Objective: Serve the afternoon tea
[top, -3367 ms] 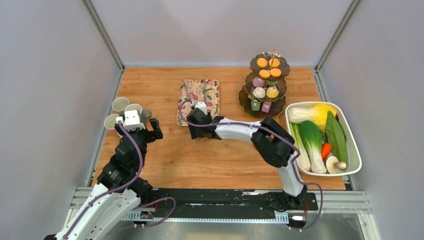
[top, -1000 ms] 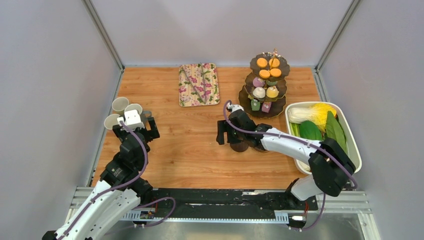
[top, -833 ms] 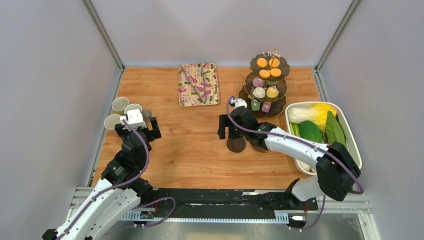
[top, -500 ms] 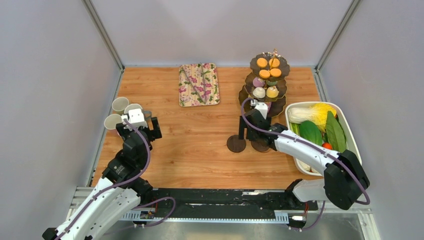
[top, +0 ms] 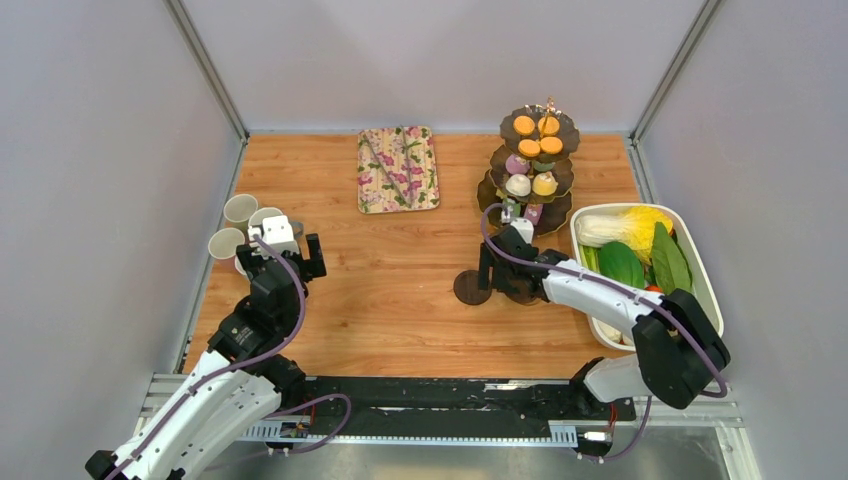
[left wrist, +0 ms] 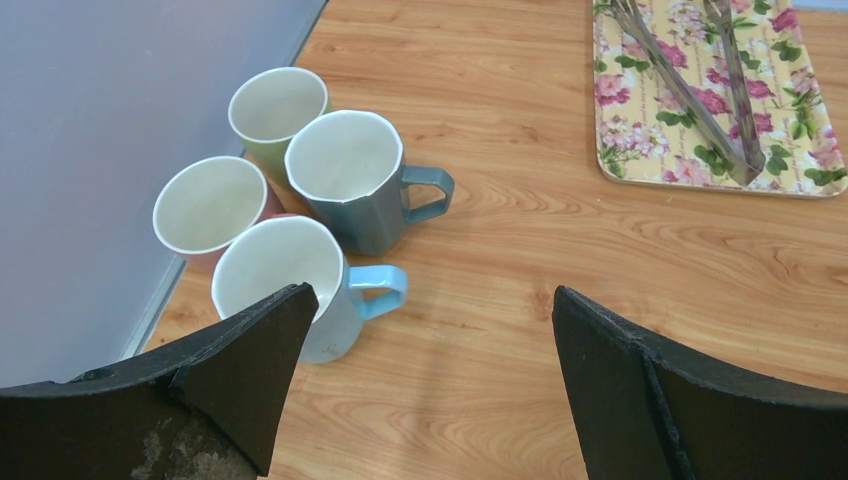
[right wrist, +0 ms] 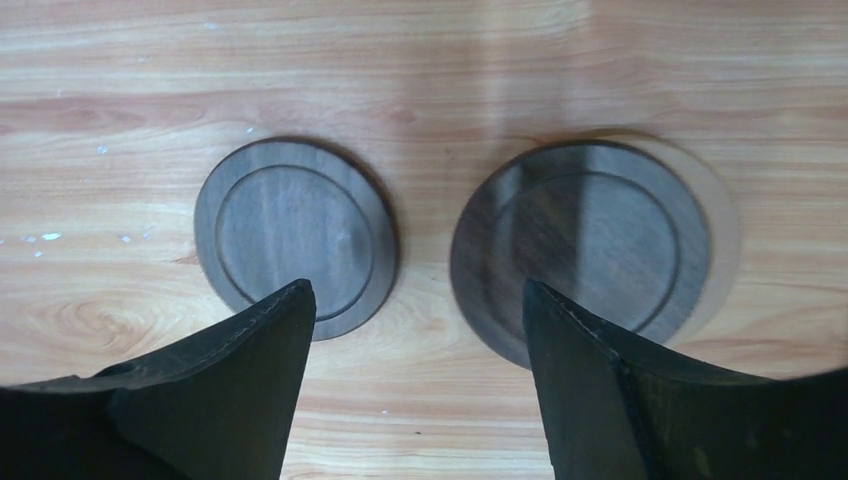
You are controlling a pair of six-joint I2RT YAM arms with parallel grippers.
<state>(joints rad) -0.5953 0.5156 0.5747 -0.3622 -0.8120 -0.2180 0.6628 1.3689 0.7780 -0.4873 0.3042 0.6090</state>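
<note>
We see right gripper (right wrist: 415,290) wide open, empty, over two dark coasters (right wrist: 295,238) toward surface's (top: 400,300) right edge; dropping between them we'd clip both rims; left gripper (left wrist: 432,292) fully spread, empty, above mugs (left wrist: 340,175) at left edge, could topple one.

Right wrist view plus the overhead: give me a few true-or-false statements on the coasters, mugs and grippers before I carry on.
1. The coasters lie flat, side by side with a gap between them. True.
2. The right gripper is shut on a coaster. False: it is open and empty, above the two coasters.
3. A mug stands on one coaster. False: both coasters are bare, and the four mugs are clustered at the table's left edge.
4. The left gripper is open and holds nothing. True.
5. The tongs lie on the floral tray. True.
</note>
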